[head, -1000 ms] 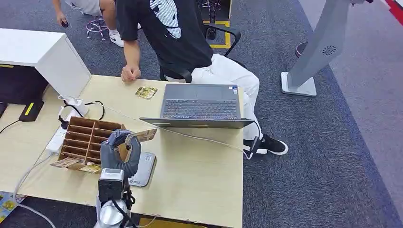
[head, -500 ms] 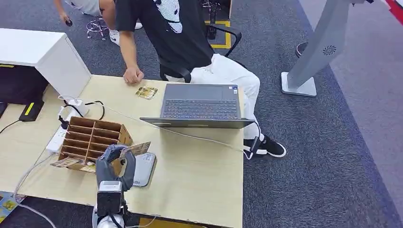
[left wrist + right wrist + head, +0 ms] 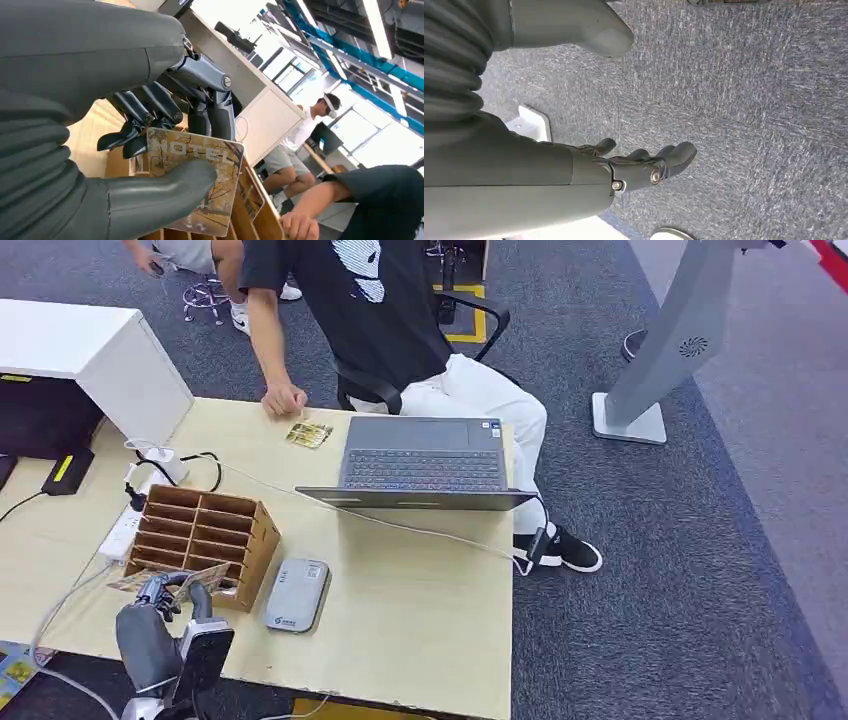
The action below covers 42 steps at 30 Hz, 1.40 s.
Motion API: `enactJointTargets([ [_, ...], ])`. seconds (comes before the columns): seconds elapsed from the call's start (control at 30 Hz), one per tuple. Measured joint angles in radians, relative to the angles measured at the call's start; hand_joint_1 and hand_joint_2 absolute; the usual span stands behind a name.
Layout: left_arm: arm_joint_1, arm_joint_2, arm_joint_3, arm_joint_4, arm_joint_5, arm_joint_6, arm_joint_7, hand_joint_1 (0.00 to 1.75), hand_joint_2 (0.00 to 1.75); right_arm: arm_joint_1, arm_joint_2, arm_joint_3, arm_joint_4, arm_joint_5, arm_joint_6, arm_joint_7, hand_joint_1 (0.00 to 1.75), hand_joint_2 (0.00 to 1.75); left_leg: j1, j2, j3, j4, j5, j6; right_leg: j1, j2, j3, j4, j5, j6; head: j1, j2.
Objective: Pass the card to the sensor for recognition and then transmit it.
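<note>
head view: held the card point(image 3: 205, 577) in the left hand point(image 3: 150, 615), low at the near left corner of the table point(image 3: 420, 610), just in front of the wooden organizer point(image 3: 205, 530). pulled back and down from a second ago, when hand and card hung above the grey sensor point(image 3: 297, 594); now well left of the sensor, which lay uncovered on the table. judged the scan pass to be still to come, with the handover after it. sat at the far side behind the open laptop point(image 3: 420, 460): a person point(image 3: 390, 310), one hand beside a few spare cards point(image 3: 308, 434).

left wrist view: pinched the card point(image 3: 197, 180), printed with a hotel picture, between the thick thumb and the dark fingers point(image 3: 150, 112), clamped on its two faces, close to the organizer's slots.

right wrist view: hung the right hand point(image 3: 644, 162) over grey carpet, fingers loosely curled and apart, holding nothing.
</note>
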Motion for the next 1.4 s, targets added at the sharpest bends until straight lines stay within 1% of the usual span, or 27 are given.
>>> enactJointTargets([
  [0.13, -0.003, 0.000, 0.018, 0.020, 0.003, -0.007, -0.001, 1.75, 1.75, 0.000, 0.000, -0.003, 0.000, 0.000, 0.000, 0.000, 0.00, 1.75, 0.000, 0.000, 0.000, 0.000, 0.000, 0.000, 0.000, 0.000, 0.000, 0.000, 0.000, 0.000, 0.000, 0.000],
  [0.5, -0.006, -0.001, 0.029, 0.038, 0.005, -0.010, -0.005, 1.75, 1.75, 0.000, 0.000, -0.003, 0.000, 0.000, 0.000, -0.001, 0.00, 1.75, 0.000, 0.000, 0.000, 0.000, 0.000, 0.000, 0.000, 0.000, 0.000, 0.000, 0.000, 0.000, 0.000, 0.000],
  [0.63, -0.013, -0.001, 0.030, 0.045, 0.023, -0.026, -0.032, 1.75, 1.75, 0.000, 0.000, -0.004, 0.000, 0.004, -0.001, -0.007, 0.00, 1.75, 0.000, 0.000, 0.000, 0.000, 0.000, 0.000, 0.000, 0.000, 0.000, 0.000, 0.000, 0.000, 0.000, 0.000],
  [0.77, -0.043, -0.001, 0.028, 0.058, 0.039, -0.052, -0.067, 1.75, 1.75, -0.003, 0.000, -0.003, 0.000, 0.019, -0.005, 0.001, 0.00, 1.75, 0.000, 0.000, 0.000, 0.000, 0.000, 0.000, 0.000, 0.000, 0.000, 0.000, 0.000, 0.000, 0.000, 0.000],
  [0.87, -0.066, -0.001, -0.007, 0.062, 0.039, -0.075, -0.079, 1.75, 1.75, -0.007, 0.001, -0.003, 0.000, 0.023, -0.005, 0.004, 0.00, 1.75, 0.000, 0.000, 0.001, 0.000, 0.000, 0.000, 0.000, 0.000, 0.000, 0.000, 0.000, 0.000, 0.000, 0.000],
  [0.93, -0.078, -0.001, -0.050, 0.062, 0.034, -0.086, -0.078, 1.75, 1.75, -0.008, 0.003, -0.004, 0.000, 0.027, -0.005, 0.006, 0.00, 1.75, 0.000, 0.000, 0.000, 0.000, 0.000, 0.000, 0.000, 0.000, 0.000, 0.000, 0.000, 0.000, 0.000, 0.000],
  [1.1, -0.091, 0.004, -0.122, 0.064, 0.031, -0.090, -0.047, 1.75, 1.75, -0.008, 0.008, -0.003, 0.000, 0.036, -0.004, 0.005, 0.00, 1.75, 0.000, 0.000, 0.000, 0.000, 0.000, 0.000, 0.000, 0.000, 0.000, 0.000, 0.000, 0.000, 0.000, 0.000],
  [1.2, -0.090, 0.010, -0.137, 0.069, 0.045, -0.090, -0.037, 1.75, 1.75, -0.007, 0.009, -0.004, 0.000, 0.035, -0.003, 0.003, 0.00, 1.75, 0.000, 0.000, 0.000, 0.000, 0.000, 0.000, 0.000, 0.000, 0.000, 0.000, 0.000, 0.000, 0.000, 0.000],
  [1.4, -0.088, 0.020, -0.141, 0.078, 0.058, -0.090, -0.024, 1.75, 1.75, -0.007, 0.010, -0.004, 0.000, 0.036, -0.003, 0.003, 0.00, 1.75, 0.000, 0.000, 0.000, 0.000, 0.000, 0.000, 0.000, 0.000, 0.000, 0.000, 0.000, 0.000, 0.000, 0.000],
])
